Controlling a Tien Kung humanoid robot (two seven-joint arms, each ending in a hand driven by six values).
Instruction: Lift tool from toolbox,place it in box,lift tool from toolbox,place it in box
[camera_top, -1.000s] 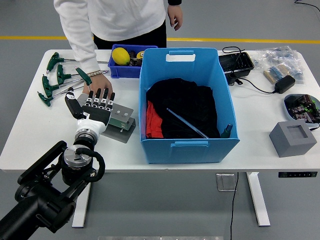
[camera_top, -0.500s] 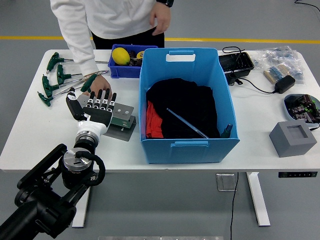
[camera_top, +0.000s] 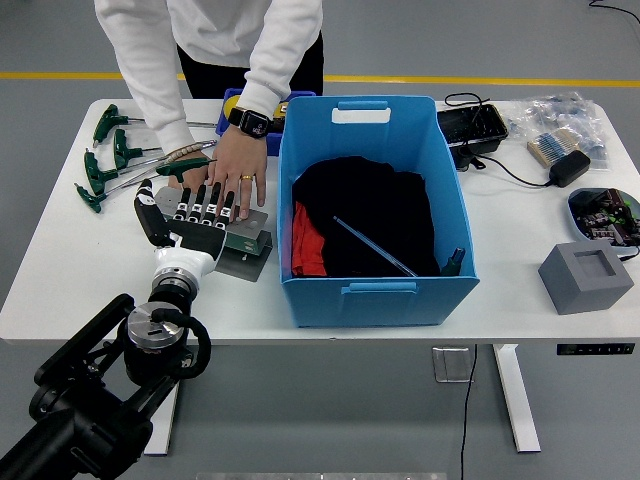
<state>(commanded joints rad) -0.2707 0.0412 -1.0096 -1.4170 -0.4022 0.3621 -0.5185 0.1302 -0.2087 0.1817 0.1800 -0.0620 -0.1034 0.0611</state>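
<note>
The left arm (camera_top: 90, 400) comes in from the lower left corner and reaches forward over the table's (camera_top: 60, 270) near edge. Its left hand (camera_top: 195, 215) lies palm up with the fingers straight and a little spread, the thumb out to the left. The fingertips rest on the gray toolbox (camera_top: 240, 245), which sits on the table just beside the left wall of the blue box (camera_top: 370, 195). The hand holds nothing; it is open and flat.

A person stands at the far edge and bends over the table. One hand of the person (camera_top: 238, 172), with a watch on the wrist, is pressed flat on the toolbox, just beside the robot's fingers. The other hand is partly hidden behind it, near a green-handled tool (camera_top: 185, 167).

More green T-handle tools (camera_top: 105, 160) lie near the table's left edge, well apart from the blue box. Inside the blue box there is black cloth (camera_top: 370, 215), a bit of red cloth, and a thin bluish rod (camera_top: 375, 247) lying slanted on top of the black cloth.
</note>
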